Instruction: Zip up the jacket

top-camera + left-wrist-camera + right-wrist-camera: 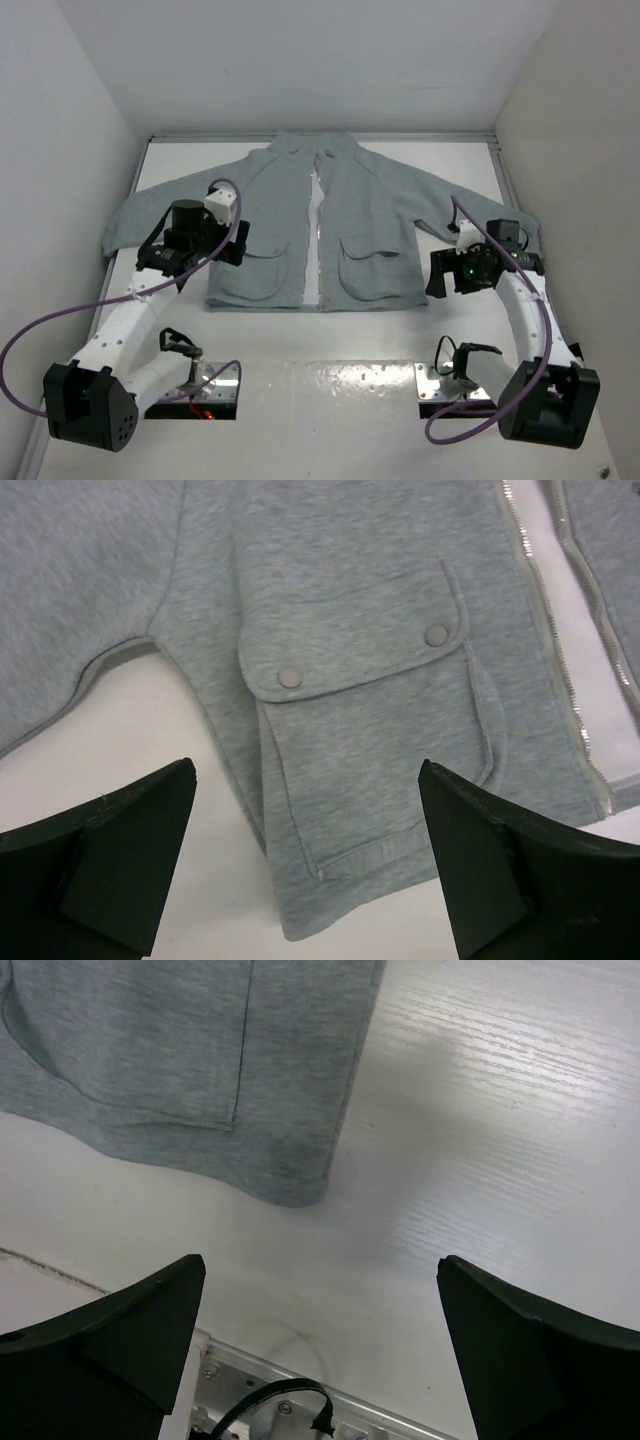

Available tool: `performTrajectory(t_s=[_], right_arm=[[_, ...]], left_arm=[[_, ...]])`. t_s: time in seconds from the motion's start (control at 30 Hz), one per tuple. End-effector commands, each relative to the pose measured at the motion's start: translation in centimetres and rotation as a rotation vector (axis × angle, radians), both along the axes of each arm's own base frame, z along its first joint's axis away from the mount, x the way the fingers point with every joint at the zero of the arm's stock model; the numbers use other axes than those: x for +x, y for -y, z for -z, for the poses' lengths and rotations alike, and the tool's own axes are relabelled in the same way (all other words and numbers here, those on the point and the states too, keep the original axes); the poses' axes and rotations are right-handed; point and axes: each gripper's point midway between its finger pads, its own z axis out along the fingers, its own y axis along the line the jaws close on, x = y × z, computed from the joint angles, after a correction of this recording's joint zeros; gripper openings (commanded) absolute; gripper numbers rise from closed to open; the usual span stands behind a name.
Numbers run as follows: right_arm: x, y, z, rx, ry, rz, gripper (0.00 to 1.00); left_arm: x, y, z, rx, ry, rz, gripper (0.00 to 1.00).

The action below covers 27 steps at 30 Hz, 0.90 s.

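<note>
One jacket (pixel 350 225) is laid flat on the surface (pixel 330 335), with the collar at 12 o'clock and the hem at 6 o'clock. Its single zipper (pixel 318 250) is seen undone, the two tooth rows parted and the long axis running from 12 to 6. The left pincer (pixel 305 780) is spread above one of the two pockets (pixel 370 680), and the zipper's foot is found toward 3 o'clock of it. The right pincer (pixel 320 1265) is also spread, over bare surface beside the hem corner, with the zipper toward 9 o'clock. The left arm is judged nearer.
</note>
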Motion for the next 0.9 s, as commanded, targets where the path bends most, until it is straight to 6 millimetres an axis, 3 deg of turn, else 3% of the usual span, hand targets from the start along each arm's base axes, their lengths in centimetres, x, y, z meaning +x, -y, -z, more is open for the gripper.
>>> performTrajectory(t_s=[0.0,0.17,0.23,0.43,0.57,0.7,0.87], right_arm=[[1.1,-0.2,-1.5,0.015,0.056,0.000,1.00],[1.0,-1.3,-1.9,0.073,0.047,-0.022,1.00],[0.9,-1.8,-1.9,0.104,0.039,-0.031,1.00],[1.0,-3.0,-2.0,0.187,0.003,-0.047,0.99],[1.2,-3.6,-1.9,0.229,-0.026,-0.059,0.95],[1.2,-4.1,-2.1,0.266,-0.045,-0.069,0.95],[1.5,-4.3,-2.3,0.287,-0.061,-0.080,0.95]], left_arm=[[-0.1,1.8,-0.4,-0.043,0.013,0.054,1.00],[-2.8,8.7,-0.4,-0.211,-0.064,0.400,0.87],[-3.3,10.8,-0.3,-0.269,-0.123,0.445,0.86],[-3.5,14.2,3.1,-0.361,-0.312,0.482,0.85],[-3.0,16.6,4.0,-0.402,-0.319,0.496,0.80],[-1.7,18.7,5.2,-0.450,-0.344,0.508,0.72],[-2.4,21.5,7.4,-0.524,-0.479,0.575,0.56]])
